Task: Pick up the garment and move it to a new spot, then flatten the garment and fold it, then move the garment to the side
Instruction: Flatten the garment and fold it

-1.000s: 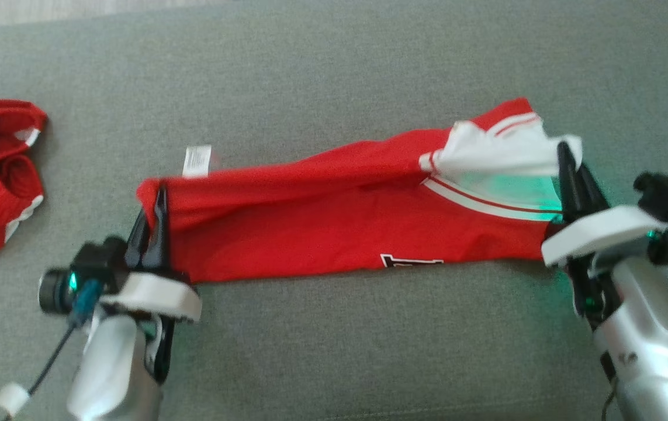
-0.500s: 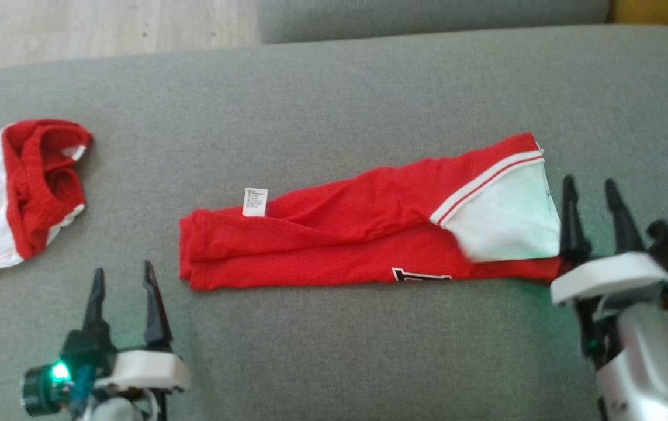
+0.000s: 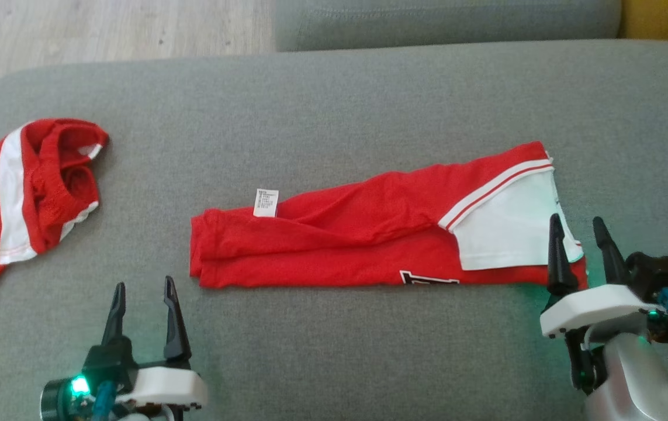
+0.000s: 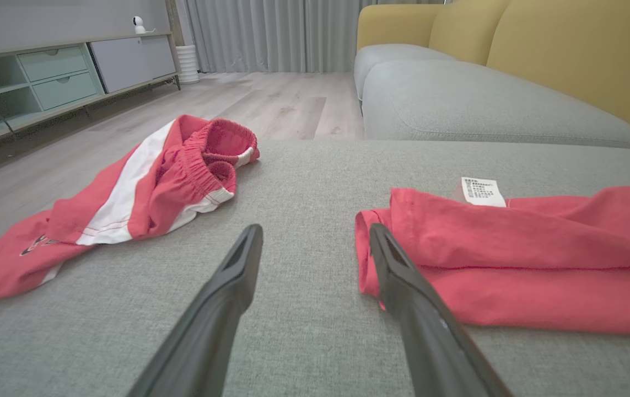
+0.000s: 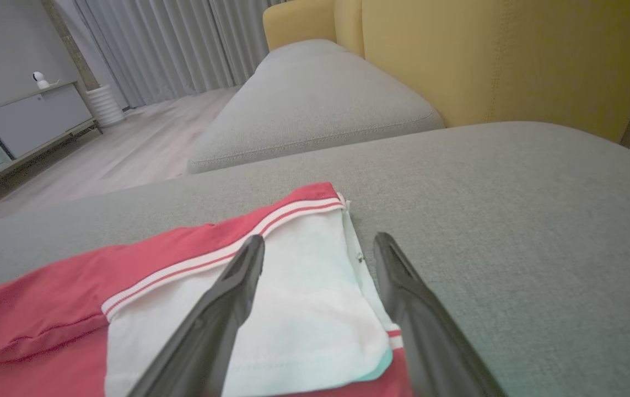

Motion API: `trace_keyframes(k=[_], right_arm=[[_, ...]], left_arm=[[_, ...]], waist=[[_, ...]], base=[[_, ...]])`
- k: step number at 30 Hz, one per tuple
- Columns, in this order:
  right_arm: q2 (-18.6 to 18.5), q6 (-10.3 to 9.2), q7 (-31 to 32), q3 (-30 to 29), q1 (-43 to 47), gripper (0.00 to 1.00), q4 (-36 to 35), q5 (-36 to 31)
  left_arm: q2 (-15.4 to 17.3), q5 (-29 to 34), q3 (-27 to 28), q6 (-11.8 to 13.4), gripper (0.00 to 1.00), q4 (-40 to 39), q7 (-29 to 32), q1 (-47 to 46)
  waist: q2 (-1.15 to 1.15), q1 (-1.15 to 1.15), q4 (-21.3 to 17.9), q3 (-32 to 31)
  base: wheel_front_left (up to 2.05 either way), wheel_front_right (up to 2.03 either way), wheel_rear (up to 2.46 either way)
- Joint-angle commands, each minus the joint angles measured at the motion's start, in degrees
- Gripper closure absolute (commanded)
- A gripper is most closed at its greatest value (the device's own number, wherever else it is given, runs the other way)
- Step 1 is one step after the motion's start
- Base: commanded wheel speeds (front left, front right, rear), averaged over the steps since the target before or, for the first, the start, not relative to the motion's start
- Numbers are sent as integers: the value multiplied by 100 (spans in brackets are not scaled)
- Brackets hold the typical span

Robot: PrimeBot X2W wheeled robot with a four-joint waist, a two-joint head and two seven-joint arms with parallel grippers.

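The garment (image 3: 357, 240) is a red shirt folded into a long strip across the grey cushion (image 3: 334, 117), with a white sleeve part at its right end and a white label (image 3: 266, 202) near its left end. My left gripper (image 3: 143, 286) stands open, empty, just below and left of the strip's left end (image 4: 381, 242). At the strip's right end my right gripper (image 3: 578, 223) is open over the white sleeve part (image 5: 303, 298), holding nothing.
Red shorts with a white stripe (image 3: 24, 187) lie crumpled at the cushion's left edge (image 4: 144, 187). A second grey cushion (image 3: 445, 20) and a yellow sofa back (image 5: 502, 60) lie beyond. Wooden floor (image 3: 106, 26) shows past the far left edge.
Both grippers have let go of the garment's ends, opened and drawn back toward me. The strip now lies flat on the cushion. The head camera has shifted, showing more floor.
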Motion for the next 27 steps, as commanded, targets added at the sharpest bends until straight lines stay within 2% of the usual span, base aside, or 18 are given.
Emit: trace_keyframes(k=[1,8,9,15,19,26,27], right_arm=[[13,14,-63,109,-229,0,-85,-64],[-85,14,-63,-247,-924,0,785,-406],[-158,14,-63,-415,-1143,0,1129,-520],[-227,14,13,-771,-1664,0,2199,-635],[-111,14,10,-471,-1854,0,2628,-229],[-21,14,85,458,-1752,0,2906,669],[-19,14,110,577,-1724,14,2910,791]], left_arm=[[34,-26,111,30,0,-197,-29,-180],[34,-74,-127,-28,0,-160,-29,-409],[34,-84,-191,-42,0,-145,-29,-482],[34,-95,-284,-65,0,-77,-29,-599],[34,-96,-275,-70,0,-65,-29,-629],[34,-106,-293,-74,0,-69,-29,-629],[34,-116,-310,-75,0,-75,-29,-629]], waist=[[0,0,14,74],[0,0,164,475],[0,0,221,579],[0,0,357,767],[0,0,393,802],[0,0,370,751],[0,0,363,741]], base=[[0,0,0],[0,0,0],[0,0,0],[0,0,0],[0,0,0],[0,0,0],[0,0,0]])
